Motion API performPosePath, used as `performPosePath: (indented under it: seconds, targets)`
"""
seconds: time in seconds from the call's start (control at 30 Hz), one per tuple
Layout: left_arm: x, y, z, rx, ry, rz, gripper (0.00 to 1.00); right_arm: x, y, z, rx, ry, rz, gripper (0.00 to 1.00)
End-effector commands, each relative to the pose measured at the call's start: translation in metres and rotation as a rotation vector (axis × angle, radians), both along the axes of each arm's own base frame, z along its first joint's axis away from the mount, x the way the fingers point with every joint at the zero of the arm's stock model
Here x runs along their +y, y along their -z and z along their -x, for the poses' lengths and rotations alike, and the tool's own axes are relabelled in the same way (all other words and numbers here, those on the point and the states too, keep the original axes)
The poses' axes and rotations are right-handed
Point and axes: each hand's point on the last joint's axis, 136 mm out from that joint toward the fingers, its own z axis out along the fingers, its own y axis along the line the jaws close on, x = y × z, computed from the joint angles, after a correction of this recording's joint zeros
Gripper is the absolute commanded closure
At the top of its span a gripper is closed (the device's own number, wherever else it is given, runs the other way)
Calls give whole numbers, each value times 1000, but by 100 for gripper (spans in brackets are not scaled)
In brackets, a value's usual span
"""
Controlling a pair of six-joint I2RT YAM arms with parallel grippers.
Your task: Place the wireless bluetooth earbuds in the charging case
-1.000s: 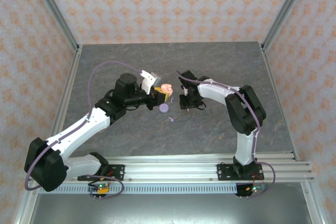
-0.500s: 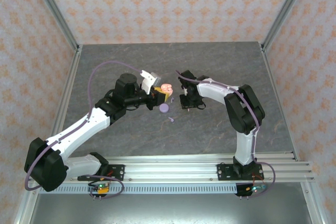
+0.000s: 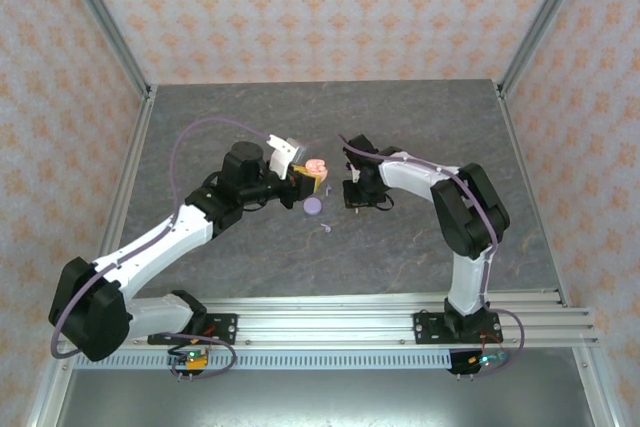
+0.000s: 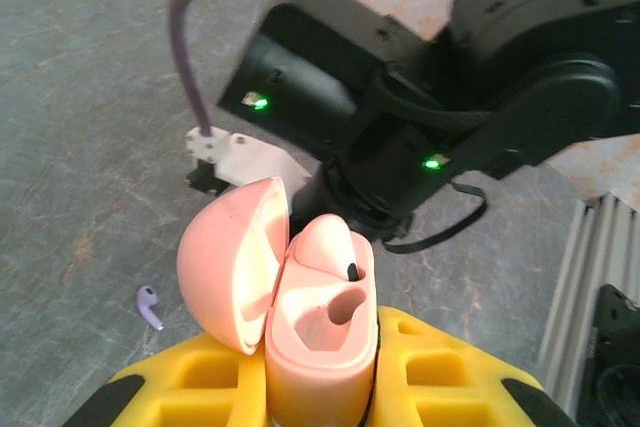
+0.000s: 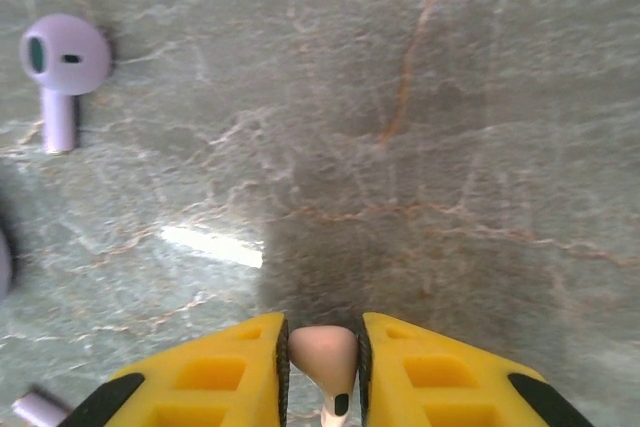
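My left gripper [image 4: 320, 392] is shut on a pale pink charging case [image 4: 322, 347], held upright with its lid [image 4: 232, 262] swung open to the left. One pink earbud [image 4: 325, 245] sits in the far slot; the near slot is empty. In the top view the case [image 3: 317, 167] is at the table's middle. My right gripper [image 5: 322, 359] is shut on a second pink earbud [image 5: 322, 352], low over the table, just right of the case [image 3: 352, 194]. A lavender earbud [image 5: 62, 65] lies loose on the table to its upper left.
A round lavender case [image 3: 313, 206] rests on the grey table just below the pink one, with a lavender earbud [image 3: 326, 229] beside it. That earbud [image 4: 150, 305] lies on the table below the pink case. The right arm's wrist [image 4: 450, 97] stands close to the right of the pink case.
The right gripper's jaws have drawn in around the pink earbud. Both arms have stayed almost where they were.
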Motion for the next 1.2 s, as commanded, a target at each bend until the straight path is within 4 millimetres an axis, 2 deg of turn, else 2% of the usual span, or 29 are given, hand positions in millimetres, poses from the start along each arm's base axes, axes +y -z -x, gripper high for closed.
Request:
performPosePath:
  seconds: [0.0,0.27,0.53,0.87,1.03,1.17]
  targets:
    - [7,9,-17,-4,-82,0,80,13,-18,0,-14,24,-123,75]
    - [12,27,-31,3,-153,-16,80,19,-52,-3,-56,49,-310,76]
    - [13,43,-34,-3,-156,-46,80,35,-106,-1,-130,14,-496,76]
    - [10,43,-33,-46,-136,-27,80,48,-185,8,-246,-57,-685,76]
    - [0,38,-29,-76,-81,0,80,50,-210,8,-288,-69,-722,76]
    - [-10,35,-28,-76,-30,16,80,52,-221,6,-312,-77,-728,76]
